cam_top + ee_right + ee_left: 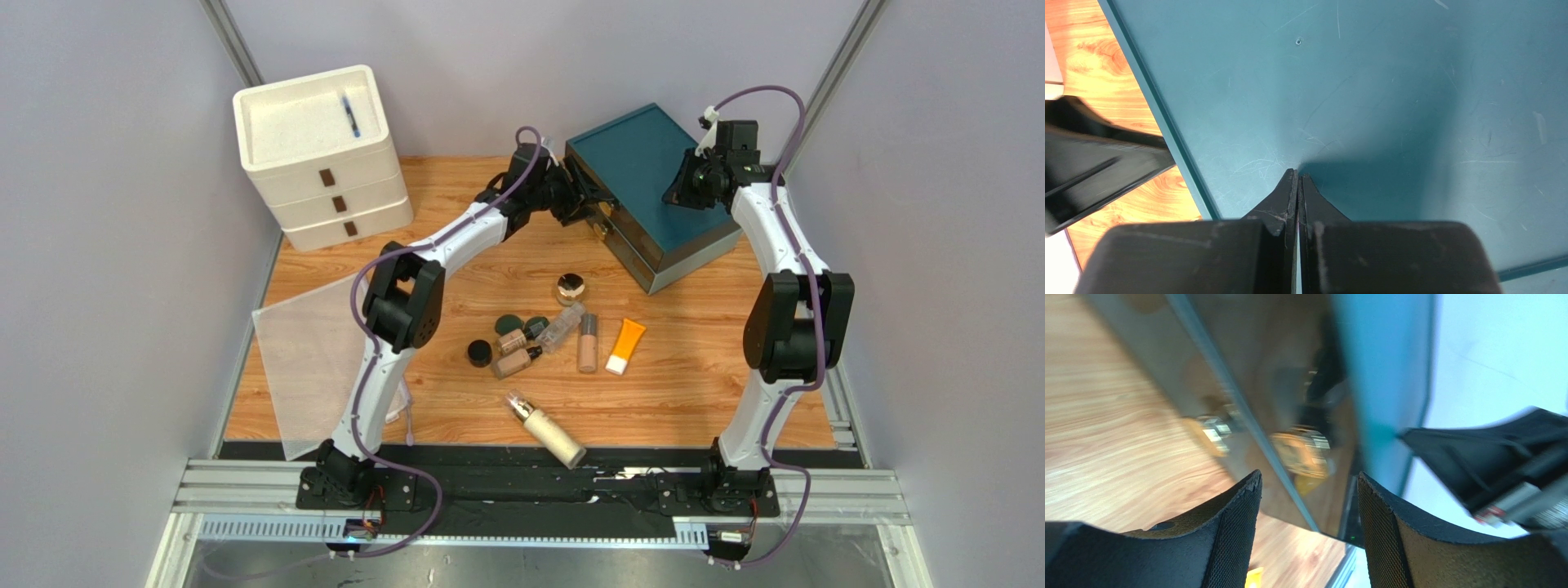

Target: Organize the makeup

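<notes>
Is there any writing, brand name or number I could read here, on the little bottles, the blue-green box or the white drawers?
No text can be read in any view.
Orange tube, cream pump bottle and the other cosmetics: any print is too small to read.
Teal case: the lid is bare, showing only scratches.
Gold latch: blurred, no lettering visible.
White drawer unit: no labels visible.

Your right tool sits pinched closed over the scratched teal lid. You see wooden counter at left.
</notes>
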Motion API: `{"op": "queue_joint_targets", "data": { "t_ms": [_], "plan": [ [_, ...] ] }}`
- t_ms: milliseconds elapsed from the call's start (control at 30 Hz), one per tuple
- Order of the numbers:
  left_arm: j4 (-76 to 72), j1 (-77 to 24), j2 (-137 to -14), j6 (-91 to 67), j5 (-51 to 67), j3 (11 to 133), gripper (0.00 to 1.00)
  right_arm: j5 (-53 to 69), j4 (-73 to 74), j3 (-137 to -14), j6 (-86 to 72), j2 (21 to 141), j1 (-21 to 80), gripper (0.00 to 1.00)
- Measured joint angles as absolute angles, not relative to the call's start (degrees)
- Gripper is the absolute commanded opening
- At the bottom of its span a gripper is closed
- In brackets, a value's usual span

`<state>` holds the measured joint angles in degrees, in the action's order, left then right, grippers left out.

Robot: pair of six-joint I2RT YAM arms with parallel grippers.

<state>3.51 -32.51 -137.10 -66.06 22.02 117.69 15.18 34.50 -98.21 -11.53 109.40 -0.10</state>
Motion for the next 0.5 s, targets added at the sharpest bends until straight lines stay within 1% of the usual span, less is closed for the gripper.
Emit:
{"op": "queue_joint_targets", "data": {
  "t_ms": [200,500],
  "plan": [
    [0.95,-33.32,-134.80,-65.93,22.22,118.93,0.63,15.62,34.44,-98.26,-11.53,109.54,-0.08,0.00],
    [5.13,-33.39,-134.78,-65.06,19.68,120.05,0.61,15.73,34.46,-98.30,-11.53,109.58,-0.10,0.00]
  ]
}}
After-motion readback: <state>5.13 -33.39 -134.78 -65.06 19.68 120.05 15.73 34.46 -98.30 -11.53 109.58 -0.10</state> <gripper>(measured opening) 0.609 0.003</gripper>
